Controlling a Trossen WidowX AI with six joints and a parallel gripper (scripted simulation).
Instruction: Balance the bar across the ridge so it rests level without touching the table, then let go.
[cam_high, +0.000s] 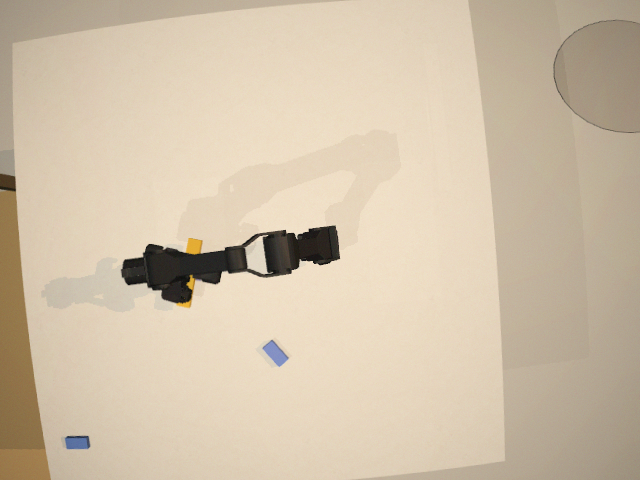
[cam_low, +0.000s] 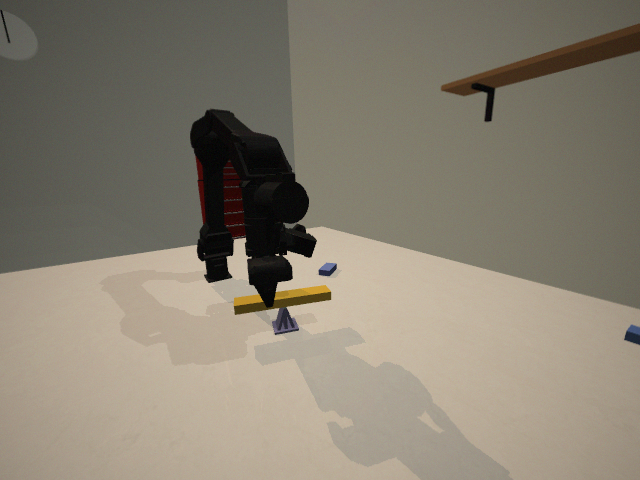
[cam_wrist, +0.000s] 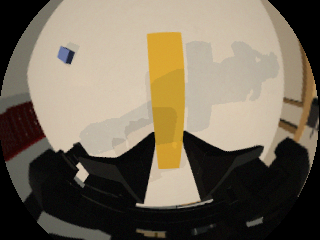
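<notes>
The yellow bar (cam_high: 194, 245) (cam_low: 311, 293) (cam_wrist: 166, 57) lies across the top of the small purple ridge (cam_low: 285, 326). Both its ends are above the table (cam_high: 361, 392) (cam_low: 170, 413). It looks close to level, though the slanted view makes a slight tilt hard to judge. My gripper (cam_low: 268, 299) (cam_wrist: 168, 134) points down and is partly open. Its fingers straddle the bar, very close to its sides, off the bar's middle towards one end. The ridge is hidden under the bar and arm in the top view and does not show in the wrist view.
One blue block (cam_high: 275, 353) (cam_low: 327, 269) (cam_wrist: 65, 55) lies on the table to the side of the arm. Another blue block (cam_high: 77, 442) (cam_low: 633, 334) lies farther off near a table edge. A brown shelf (cam_low: 547, 59) is on the wall.
</notes>
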